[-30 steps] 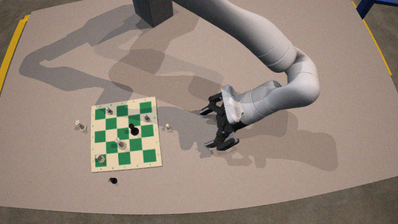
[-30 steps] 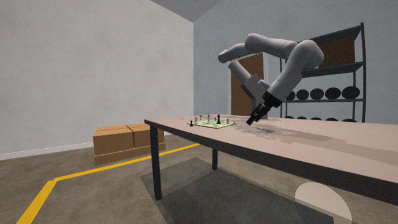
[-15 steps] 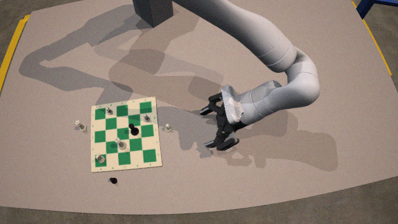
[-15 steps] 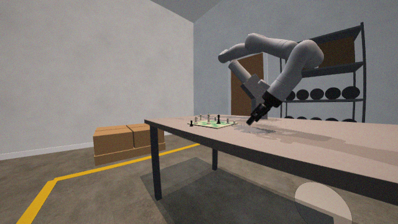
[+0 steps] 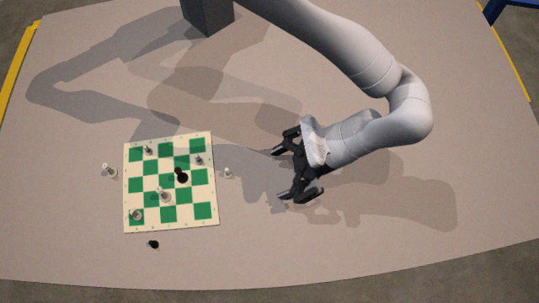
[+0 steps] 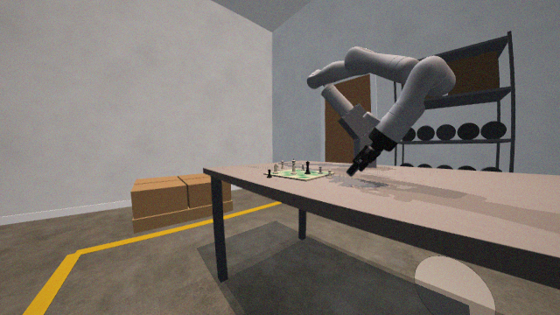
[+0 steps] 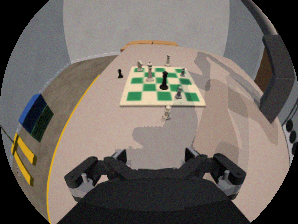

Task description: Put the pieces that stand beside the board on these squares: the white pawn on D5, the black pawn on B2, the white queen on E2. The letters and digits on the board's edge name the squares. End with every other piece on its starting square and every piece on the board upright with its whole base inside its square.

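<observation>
The green and cream chessboard lies on the table to the left. A white pawn stands just off its right edge, nearest my gripper. A taller white piece, likely the white queen, stands off the left edge. A black pawn stands off the near edge. On the board are a tall black piece and several white pieces. My gripper is open and empty, low over the table to the right of the board, pointing toward it.
The arm's dark base stands at the table's back. The table edge is close to the board's near side. A shelf rack and cardboard boxes stand off the table.
</observation>
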You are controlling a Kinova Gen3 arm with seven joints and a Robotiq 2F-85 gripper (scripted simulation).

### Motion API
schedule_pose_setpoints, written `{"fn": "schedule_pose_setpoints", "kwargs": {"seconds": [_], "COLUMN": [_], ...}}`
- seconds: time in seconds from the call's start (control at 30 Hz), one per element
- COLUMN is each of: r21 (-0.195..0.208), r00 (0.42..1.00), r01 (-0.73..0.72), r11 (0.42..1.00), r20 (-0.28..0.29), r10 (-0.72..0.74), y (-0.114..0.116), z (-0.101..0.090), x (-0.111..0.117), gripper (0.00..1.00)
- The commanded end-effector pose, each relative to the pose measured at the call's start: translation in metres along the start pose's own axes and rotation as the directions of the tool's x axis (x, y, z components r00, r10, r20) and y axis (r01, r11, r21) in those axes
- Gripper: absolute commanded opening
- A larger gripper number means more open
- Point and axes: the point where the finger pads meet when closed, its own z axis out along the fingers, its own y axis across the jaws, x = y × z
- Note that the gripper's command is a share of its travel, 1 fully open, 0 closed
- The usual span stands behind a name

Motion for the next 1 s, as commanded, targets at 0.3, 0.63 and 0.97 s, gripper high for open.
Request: {"fn": "schedule_pose_setpoints", "kwargs": {"seconds": [0.3,0.63,0.97], "r21": [0.001,0.001,0.001], "r00": [1.000,1.000,1.000], "r01": [-0.001,-0.001,-0.001], "r11": [1.000,1.000,1.000], "r20": [0.001,0.001,0.001], "r10": [0.001,0.001,0.001], "y": [0.000,0.002,0.003], "z": [-0.014,-0.059,-0.071], "x": [0.011,0.047,0.056], "gripper": [1.00,1.00,1.00]}}
